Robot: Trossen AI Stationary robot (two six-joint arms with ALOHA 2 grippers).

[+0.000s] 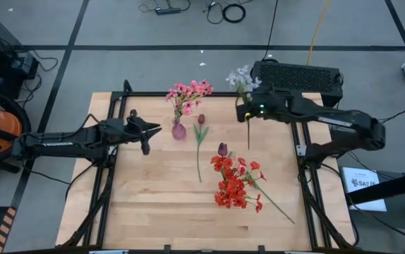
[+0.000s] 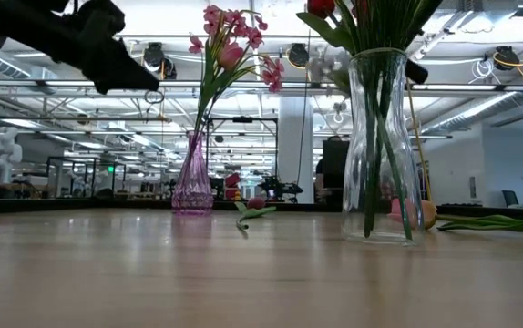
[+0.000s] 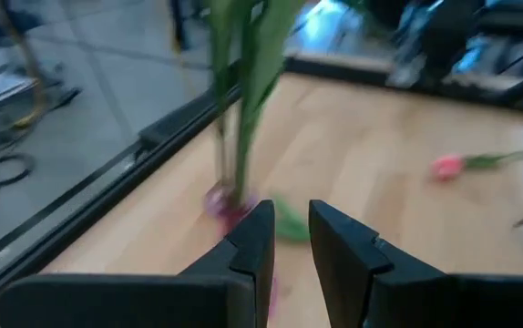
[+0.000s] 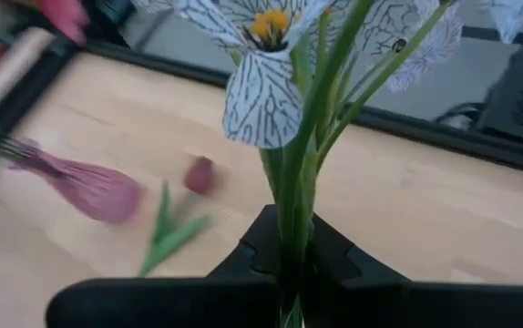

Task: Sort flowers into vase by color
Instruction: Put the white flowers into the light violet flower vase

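Observation:
My right gripper [image 1: 248,113] is at the table's far right, shut on a pale white flower sprig [image 1: 241,80]. My left gripper [image 1: 156,129] hovers just left of a small pink vase [image 1: 178,130] that holds pink flowers [image 1: 188,94]. Its fingers [image 3: 257,239] stand a little apart with nothing between them. A pink bud [image 1: 201,119] on a long stalk lies flat on the table. A maroon tulip [image 1: 222,149] and red flowers [image 1: 234,187] are at mid table. In the low view a clear glass vase [image 2: 380,155] holds green stems. My right gripper pinches the sprig's bundled green stalks [image 4: 295,239] between its two fingers, some way below the white heads [image 4: 261,91]. The fingers slant down from the table's right side and lie across the stalks. The sprig is lifted, heads up, and its lower stalk [image 1: 248,140] hangs below the fingers.
A black frame [image 1: 125,95] runs round the wooden table [image 1: 153,212]. A black box [image 1: 298,74] sits behind the far right edge. One green stalk [image 1: 276,208] runs from the red flowers toward the near right. Bare wood lies at the near left.

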